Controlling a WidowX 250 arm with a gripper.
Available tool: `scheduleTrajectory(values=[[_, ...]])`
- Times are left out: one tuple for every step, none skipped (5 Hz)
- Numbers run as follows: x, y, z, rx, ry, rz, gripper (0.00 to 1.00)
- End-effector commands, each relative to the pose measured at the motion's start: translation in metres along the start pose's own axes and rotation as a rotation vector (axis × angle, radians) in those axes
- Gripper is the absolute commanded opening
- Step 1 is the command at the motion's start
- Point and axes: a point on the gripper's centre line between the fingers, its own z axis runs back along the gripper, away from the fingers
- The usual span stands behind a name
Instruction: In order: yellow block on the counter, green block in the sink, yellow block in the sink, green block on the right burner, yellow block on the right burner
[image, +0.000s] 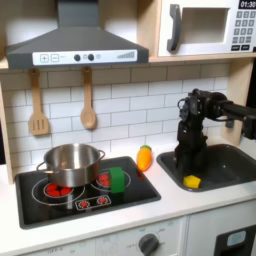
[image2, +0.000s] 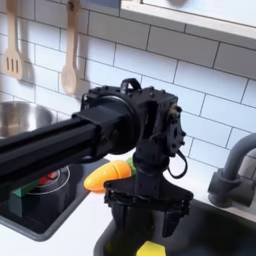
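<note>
Yellow block (image: 191, 181) lies in sink (image: 232, 163), directly below gripper (image2: 148, 216); gripper released, jaws spread, not touching block

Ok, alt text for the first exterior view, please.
A black robot arm's open pincer hangs over the dark sink, just above the yellow block lying in the basin. On the black cooktop at left stand a steel pot and the green block.
</note>
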Motion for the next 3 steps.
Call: scheduleTrajectory(values=[[0.006,-0.001,-0.026,0.036,0.004,-0.023,1.0],[0.001,-0.005,-0.033,0.039,0.014,-0.041,1.0],[-0.004,-0.006,-0.033,0.025,0.025,-0.045,1.0]])
